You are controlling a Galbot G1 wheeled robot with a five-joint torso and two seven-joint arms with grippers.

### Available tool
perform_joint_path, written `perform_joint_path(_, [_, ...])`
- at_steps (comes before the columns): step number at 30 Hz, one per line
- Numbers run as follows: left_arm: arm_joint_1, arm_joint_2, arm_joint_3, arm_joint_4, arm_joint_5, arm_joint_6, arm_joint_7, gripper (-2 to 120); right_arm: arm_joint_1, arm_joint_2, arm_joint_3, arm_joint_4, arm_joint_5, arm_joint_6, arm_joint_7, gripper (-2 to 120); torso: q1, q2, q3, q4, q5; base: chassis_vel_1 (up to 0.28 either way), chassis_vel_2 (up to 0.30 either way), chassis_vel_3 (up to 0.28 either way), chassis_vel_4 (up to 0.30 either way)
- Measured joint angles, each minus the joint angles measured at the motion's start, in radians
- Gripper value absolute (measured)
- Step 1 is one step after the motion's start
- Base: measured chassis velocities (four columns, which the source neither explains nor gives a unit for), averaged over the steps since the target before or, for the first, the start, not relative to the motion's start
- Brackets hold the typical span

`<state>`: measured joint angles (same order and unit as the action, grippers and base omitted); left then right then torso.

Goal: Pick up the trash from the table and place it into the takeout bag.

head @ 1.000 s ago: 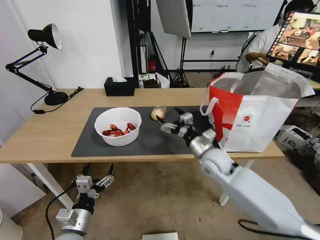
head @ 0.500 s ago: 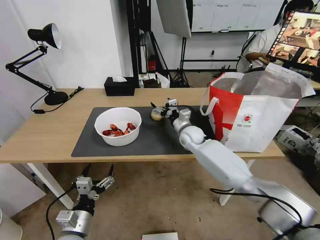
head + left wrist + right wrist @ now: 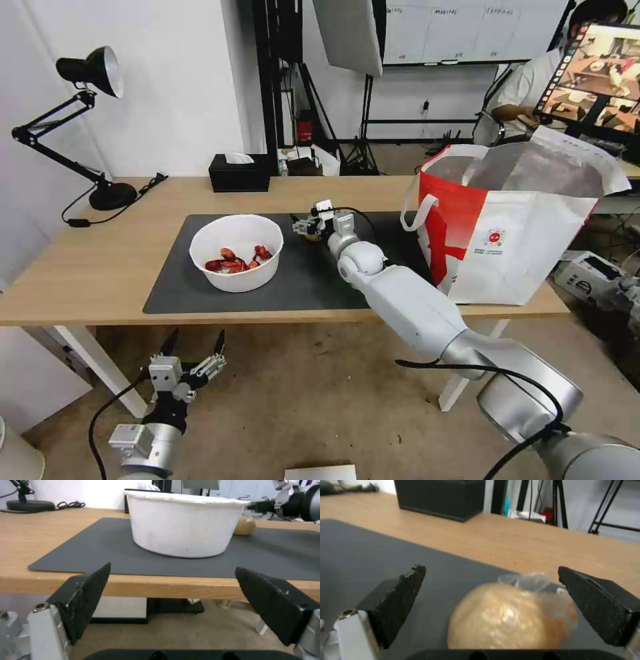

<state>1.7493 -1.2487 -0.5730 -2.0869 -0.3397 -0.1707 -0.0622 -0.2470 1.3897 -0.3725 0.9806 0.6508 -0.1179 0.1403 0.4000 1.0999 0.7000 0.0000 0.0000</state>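
The trash on the table (image 3: 100, 267) is a white bowl (image 3: 237, 280) holding red crayfish shells and a beige plastic-wrapped ball (image 3: 510, 616). The bowl stands on the left half of the dark grey mat (image 3: 173, 287). My right gripper (image 3: 303, 225) reaches across the mat to the ball and is open, one finger on each side of it, as the right wrist view (image 3: 490, 569) shows. The ball (image 3: 245, 525) rests on the mat just to the right of the bowl (image 3: 181, 527). The takeout bag (image 3: 527, 247) stands open at the table's right end. My left gripper (image 3: 197, 337) is held open in front of the table's front edge.
A black tissue box (image 3: 239, 173) sits at the table's back edge, and a black desk lamp (image 3: 93, 73) stands at the back left corner. Tripod stands crowd the floor behind the table. A white box (image 3: 587, 273) lies on the floor beyond the bag.
My right arm has stretched forward and left from the middle of the mat to the ball, and its open fingers now straddle it. The left arm has barely moved.
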Motion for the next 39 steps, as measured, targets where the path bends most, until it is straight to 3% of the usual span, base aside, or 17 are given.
perform_joint_path(19, [0.002, -0.004, 0.0, 0.0, 0.0, -0.004, 0.001, 100, -0.016, 0.016, 0.027, -0.031, -0.019, -0.021, -0.012, 97, 0.0, 0.0, 0.0, 0.0, 0.0, 0.0, 0.0, 0.0, 0.0])
perform_joint_path(25, [0.001, -0.003, 0.0, 0.002, 0.0, -0.007, 0.001, 100, -0.024, 0.014, 0.028, -0.031, -0.026, -0.03, -0.001, 70, 0.0, 0.0, 0.0, 0.0, 0.0, 0.0, 0.0, 0.0, 0.0])
perform_joint_path(27, [0.001, -0.002, 0.0, 0.003, 0.0, -0.007, 0.001, 100, -0.024, 0.014, 0.028, -0.031, -0.026, -0.032, -0.001, 68, 0.0, 0.0, 0.0, 0.0, 0.0, 0.0, 0.0, 0.0, 0.0])
perform_joint_path(34, [0.0, 0.0, 0.001, 0.006, -0.001, -0.009, 0.0, 100, -0.037, 0.005, 0.028, -0.012, -0.023, -0.056, 0.014, 38, 0.0, 0.0, 0.0, 0.0001, 0.0, 0.0, 0.0, 0.0, 0.0])
perform_joint_path(39, [-0.001, 0.001, 0.002, 0.009, -0.001, -0.01, 0.0, 100, -0.042, -0.003, 0.028, -0.002, -0.021, -0.062, 0.016, 25, 0.0, 0.0, 0.0, 0.0001, 0.0, 0.0, 0.0, 0.0, 0.0])
